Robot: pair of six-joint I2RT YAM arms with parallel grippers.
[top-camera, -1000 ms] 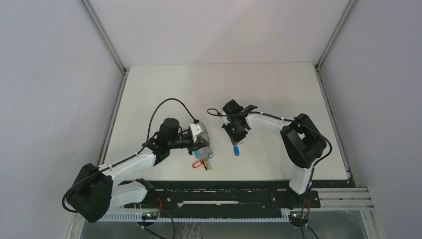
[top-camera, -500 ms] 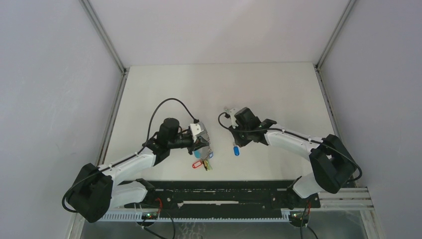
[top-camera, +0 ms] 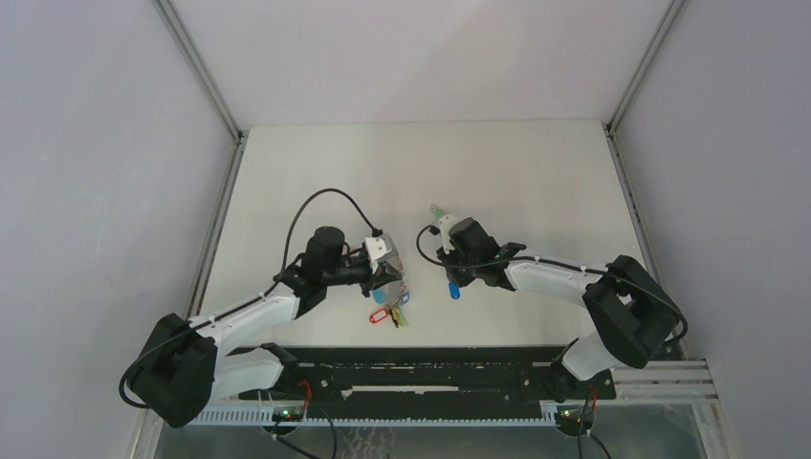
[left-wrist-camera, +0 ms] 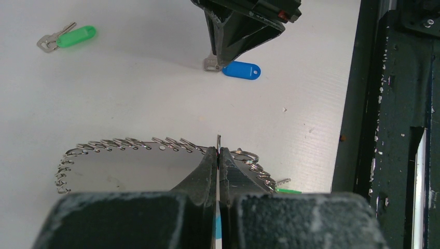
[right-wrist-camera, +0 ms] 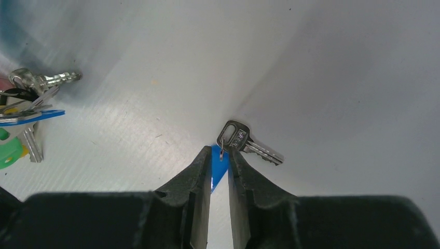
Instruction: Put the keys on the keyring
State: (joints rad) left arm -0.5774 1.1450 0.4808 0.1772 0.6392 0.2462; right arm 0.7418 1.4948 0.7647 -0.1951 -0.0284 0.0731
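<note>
My left gripper [top-camera: 390, 277] is shut on the keyring's wire [left-wrist-camera: 129, 144] and holds it well above the table, with coloured tags [top-camera: 386, 312] hanging below. The blue key [top-camera: 454, 288] lies flat on the table; it also shows in the left wrist view [left-wrist-camera: 242, 70]. My right gripper [top-camera: 453, 274] is down at it. In the right wrist view the fingers [right-wrist-camera: 220, 155] stand narrowly apart over the blue head [right-wrist-camera: 216, 165], with its small ring and silver blade [right-wrist-camera: 252, 144] just beyond the tips. The green key [top-camera: 438, 212] lies farther back [left-wrist-camera: 72, 37]. A yellow-tagged key hangs from the ring.
Keys and tags hanging from the ring show at the left edge of the right wrist view [right-wrist-camera: 28, 109]. The table's dark front rail [left-wrist-camera: 394, 124] runs close on the right in the left wrist view. A black cable [top-camera: 325, 196] loops over the left arm.
The right arm has swung out to the right and its gripper has turned and stayed over the blue key. The green key is now uncovered. The left arm and keyring have not moved.
</note>
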